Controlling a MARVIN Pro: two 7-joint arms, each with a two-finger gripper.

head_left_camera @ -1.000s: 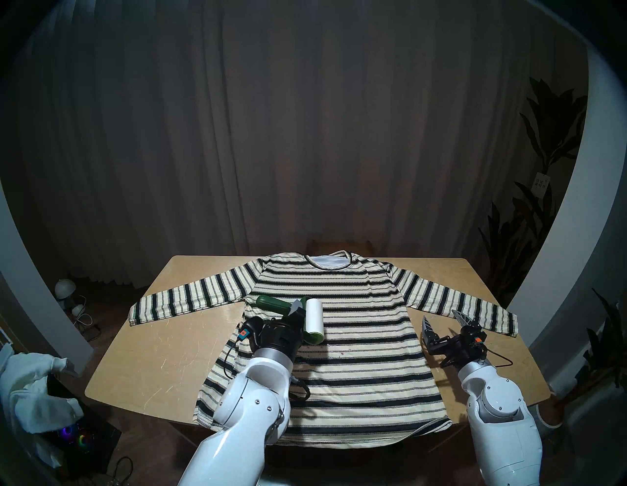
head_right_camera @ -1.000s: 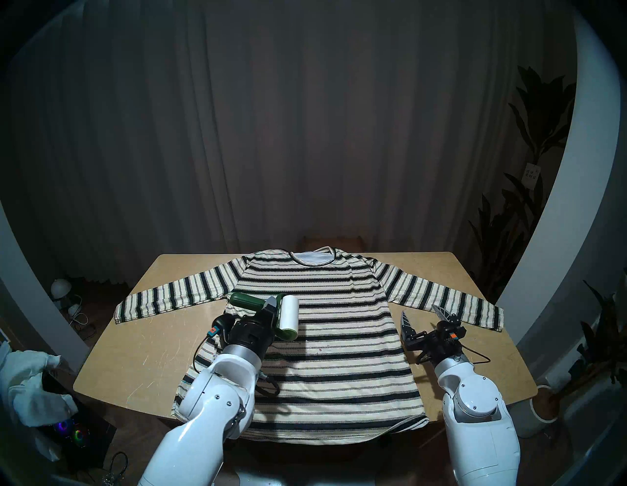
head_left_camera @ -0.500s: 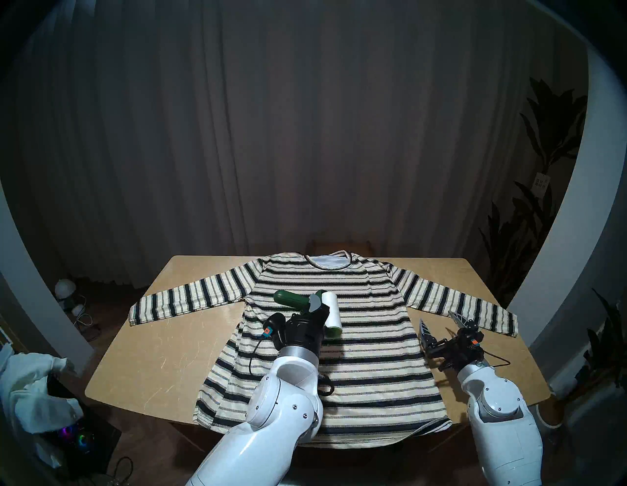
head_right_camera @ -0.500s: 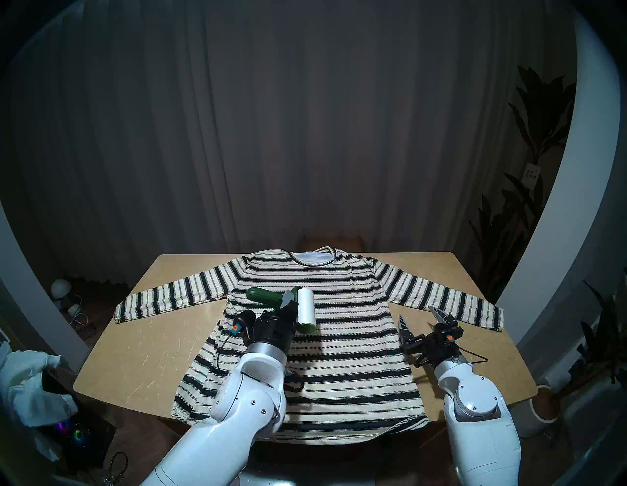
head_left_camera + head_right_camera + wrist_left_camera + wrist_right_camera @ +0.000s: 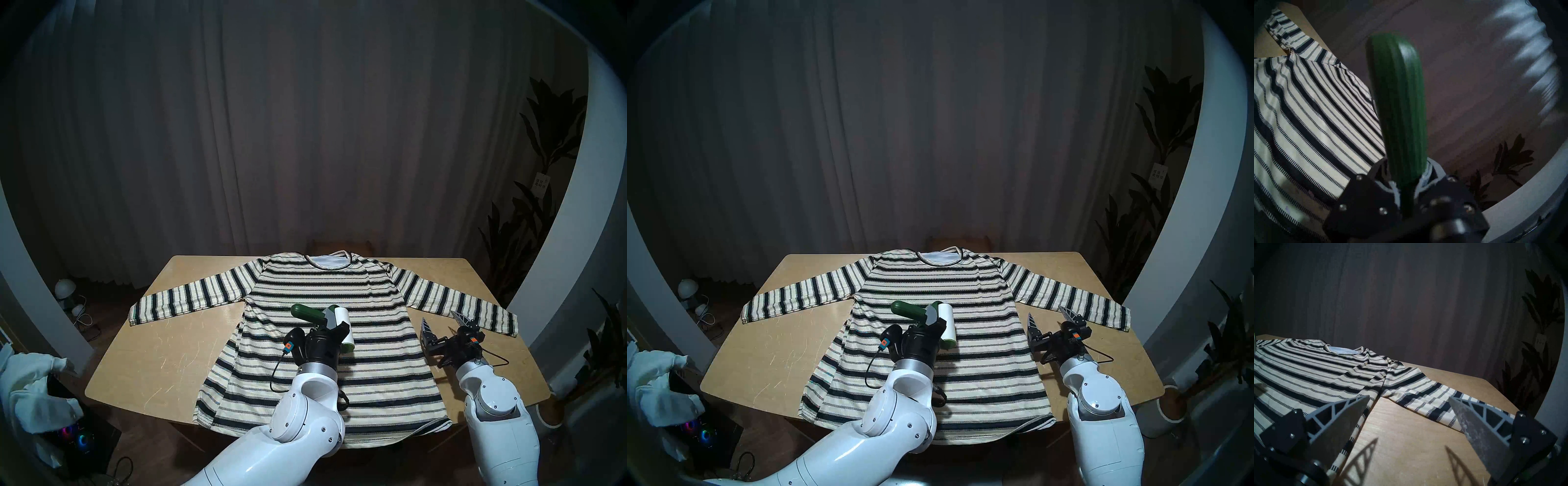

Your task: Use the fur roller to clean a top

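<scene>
Rolling: the step in hand, by my reading; the left pincer [image 5: 330,322] has the roller [image 5: 341,327] down on the middle of the top [image 5: 373,370].
Roller: white roll lying across the stripes at mid-chest, green handle [image 5: 1400,108] angled up and away to the left; whether the roll presses the cloth or rides just over it cannot be told from these views.
Left pincer: clamped on the handle near the frame, the fingers tight to either side of it in the wrist view.
Right pincer [image 5: 441,322]: spread wide and empty, low over the bench [image 5: 163,356] at the top's right edge, in the gap between body and right sleeve [image 5: 1432,395]; it touches no cloth that I can see.
Top: flat and face up on the bench, sleeves out to both sides, neckline at the far edge, hem hanging a little over the near edge.
Done: roller picked up and brought onto the garment; the top is spread and ready.
Cannot tell: which parts have been rolled; the cloth looks the same all over, and any lint is too small to make out.
Left, as a judgement: most of the body on the right side, the lower hem, the chest near the neckline and both sleeves.
Risk: with the right pincer not pinning the cloth, the sticky roll may drag the knit into folds.
</scene>
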